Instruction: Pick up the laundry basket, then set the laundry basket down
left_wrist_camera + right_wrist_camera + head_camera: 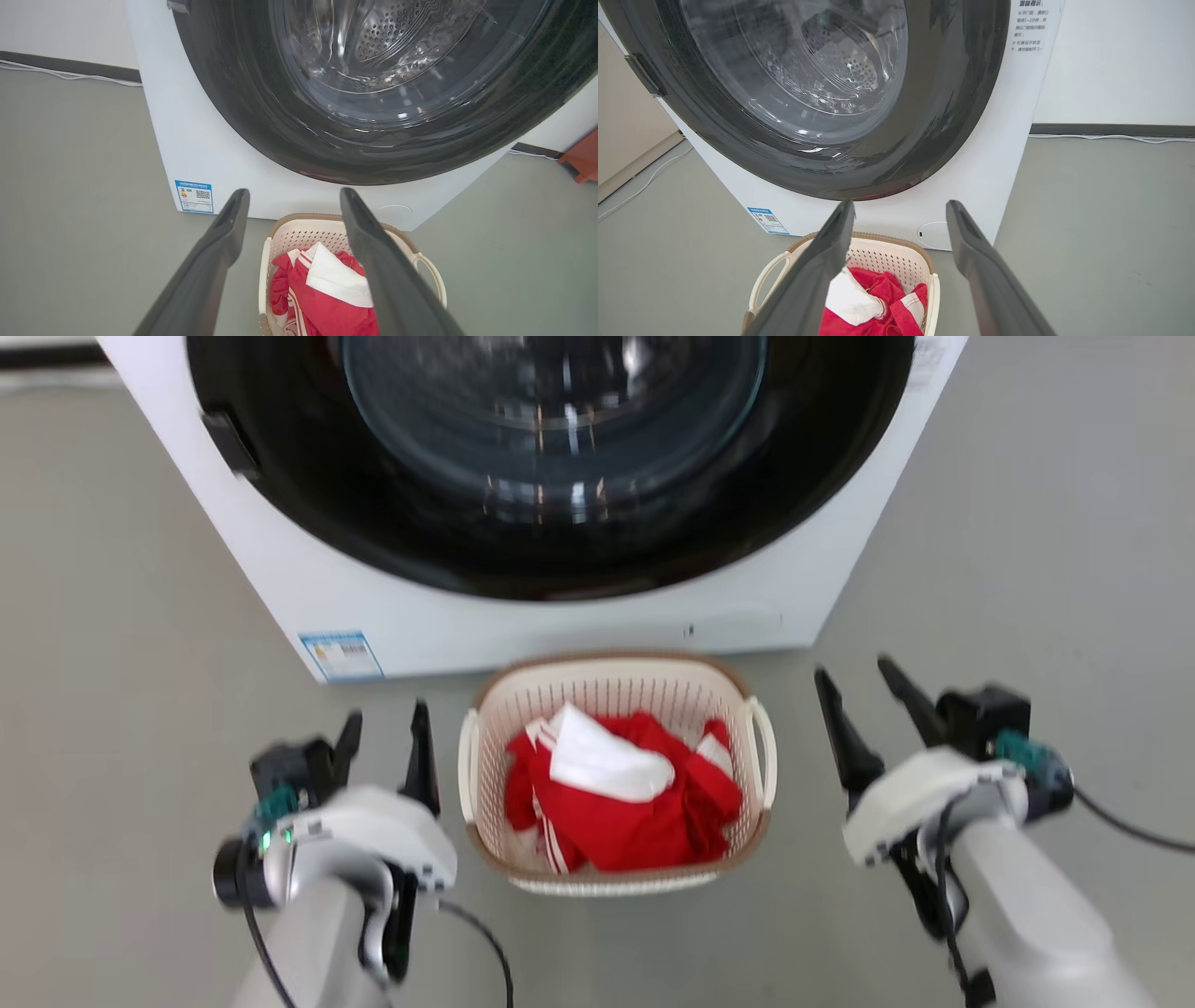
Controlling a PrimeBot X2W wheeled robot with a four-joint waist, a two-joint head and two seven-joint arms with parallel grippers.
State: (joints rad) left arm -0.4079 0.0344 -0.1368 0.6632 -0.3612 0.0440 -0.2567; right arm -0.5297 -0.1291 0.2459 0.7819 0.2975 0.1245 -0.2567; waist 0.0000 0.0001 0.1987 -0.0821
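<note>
Your left gripper (386, 712) and right gripper (851, 667) have long dark fingers (421, 751); behind them, pale grey wrists (373, 831), black cables (1134, 833), teal parts (1013, 747).

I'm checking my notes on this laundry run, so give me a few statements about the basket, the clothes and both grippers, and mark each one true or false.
1. The laundry basket stands on the floor in front of the washing machine. True.
2. The left gripper is shut on a basket handle. False: it is open beside the basket, gripping nothing.
3. The basket holds red and white clothing. True.
4. The right gripper is lifting the clothing. False: it is open and empty, off to the basket's right.
</note>
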